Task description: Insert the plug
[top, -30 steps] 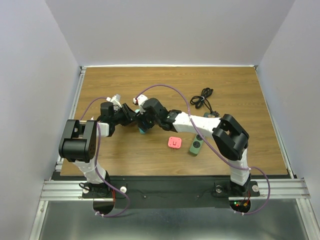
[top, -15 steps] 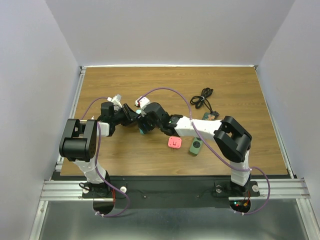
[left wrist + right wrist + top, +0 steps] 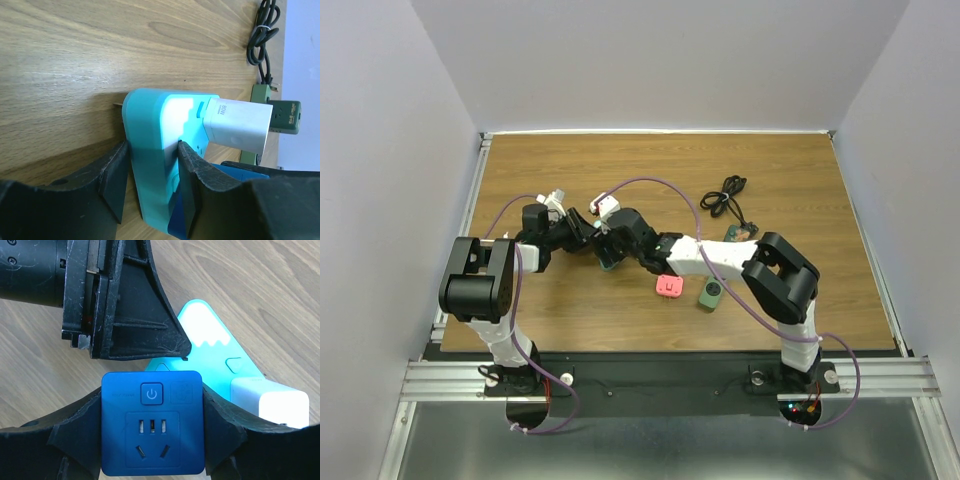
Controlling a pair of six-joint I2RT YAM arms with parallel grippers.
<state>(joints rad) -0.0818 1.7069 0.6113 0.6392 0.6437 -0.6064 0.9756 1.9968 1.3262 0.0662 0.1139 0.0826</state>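
A teal socket block stands on edge on the wooden table, and my left gripper is shut on its sides. A white charger is plugged into its face. My right gripper is shut on a blue square plug, whose power button and socket holes face the camera. The blue plug sits close against the teal block's face below the charger; its prongs are hidden. In the top view both grippers meet left of centre, the left gripper beside the right gripper.
A pink adapter and a dark green adapter lie on the table right of the grippers. A coiled black cable and a small green plug lie further back right. White walls stand around the table.
The right arm has edged left, bringing the blue plug closer to the teal block. The left arm has stayed put, and both grips are unchanged.
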